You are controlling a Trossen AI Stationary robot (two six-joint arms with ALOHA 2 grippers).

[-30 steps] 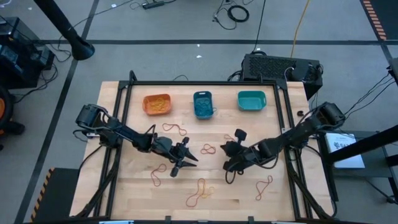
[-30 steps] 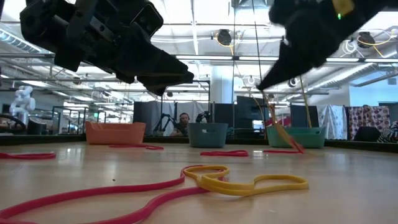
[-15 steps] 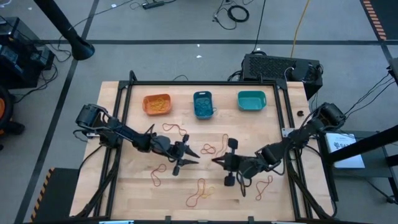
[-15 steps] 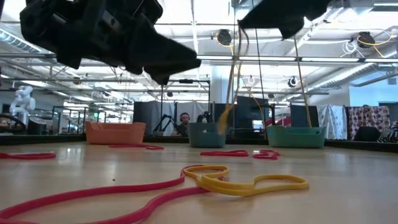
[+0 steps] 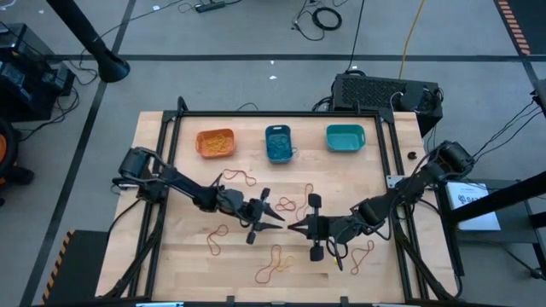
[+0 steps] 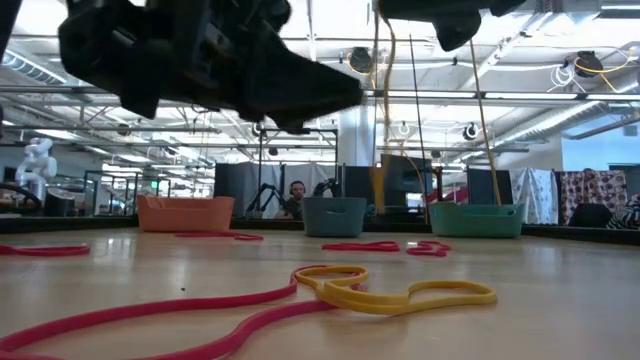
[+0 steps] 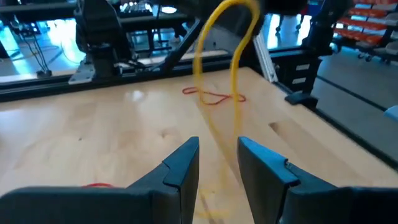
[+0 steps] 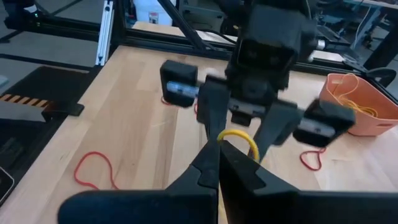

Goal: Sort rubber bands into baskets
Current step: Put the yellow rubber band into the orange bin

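Note:
A yellow rubber band (image 7: pixel 235 68) hangs from my right gripper (image 8: pixel 219 154), which is shut on it above the middle of the table (image 5: pixel 294 224). My left gripper (image 7: pixel 217 163) faces it from the table's left, open, one finger on each side of the hanging strands; I cannot tell whether they touch. In the low view the band (image 6: pixel 380 150) drops from the right gripper at the top edge. The orange basket (image 5: pixel 215 142), blue basket (image 5: pixel 279 142) and teal basket (image 5: pixel 345 137) stand in a row at the far edge. My right gripper pinches the yellow band between its two fingertips at the loop's upper part (image 8: pixel 229 134). The fingers come nearly level from the table's right. A short arc stands out past the tips and the rest hangs down in two slack strands (image 6: pixel 378 190), clear of the table.
Red bands (image 5: pixel 240 176) lie loose on the wood: near the orange basket, mid-table (image 5: pixel 286 205), at the near left (image 5: pixel 216 239) and the near right (image 5: pixel 363 254). A yellow and red tangle (image 5: pixel 275 263) lies near the front edge. The table's black frame rails (image 5: pixel 392 162) run along its sides.
My right gripper has risen, tipped closer to level and moved toward the table's left, lifting the yellow band off the wood so that it hangs free. My left gripper has moved toward the table's right, up to the hanging band, rolling slightly.

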